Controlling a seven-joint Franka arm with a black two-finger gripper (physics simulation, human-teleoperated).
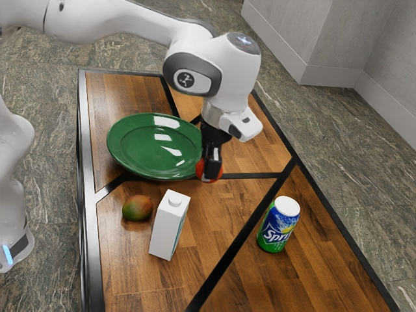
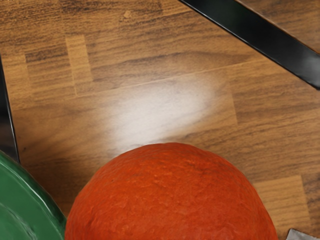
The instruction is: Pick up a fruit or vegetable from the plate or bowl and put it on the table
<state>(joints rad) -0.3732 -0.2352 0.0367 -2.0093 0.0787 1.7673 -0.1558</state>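
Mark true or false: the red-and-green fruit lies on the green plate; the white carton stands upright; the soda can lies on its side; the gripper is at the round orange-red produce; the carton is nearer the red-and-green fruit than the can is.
1. The red-and-green fruit lies on the green plate. False: it lies on the table.
2. The white carton stands upright. True.
3. The soda can lies on its side. False: it stands upright.
4. The gripper is at the round orange-red produce. True.
5. The carton is nearer the red-and-green fruit than the can is. True.
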